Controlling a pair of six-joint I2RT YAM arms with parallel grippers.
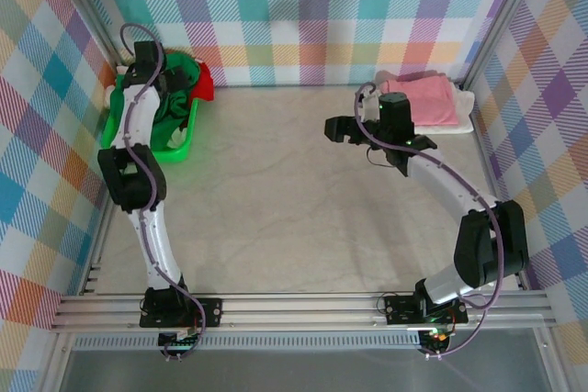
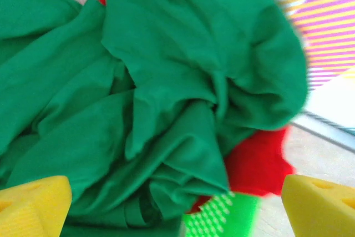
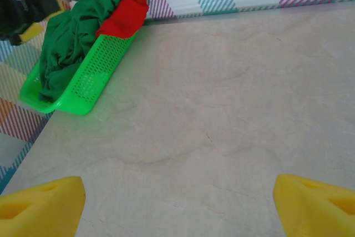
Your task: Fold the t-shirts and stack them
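a: entry one, left gripper (image 2: 177, 210)?
b: yellow fingers (image 2: 33, 206) are held wide apart; nothing is pinched. just beyond them a crumpled green t-shirt (image 2: 166, 92) is heaped. a red t-shirt (image 2: 258, 165) is tucked under it, toward the right-hand finger. a lime basket (image 2: 219, 217) is glimpsed between the fingers, beneath the cloth.
a: entry two, right gripper (image 3: 177, 209)?
b: its fingers (image 3: 316, 203) are likewise spread and empty, held over bare table (image 3: 222, 109). well ahead of the left-hand finger the basket, with both shirts, is seen.
a: entry three, other stock?
b: a pink t-shirt (image 1: 427, 98) is laid flat on a white t-shirt (image 1: 464, 124), behind the right fingers, at the far wall (image 1: 322, 16).
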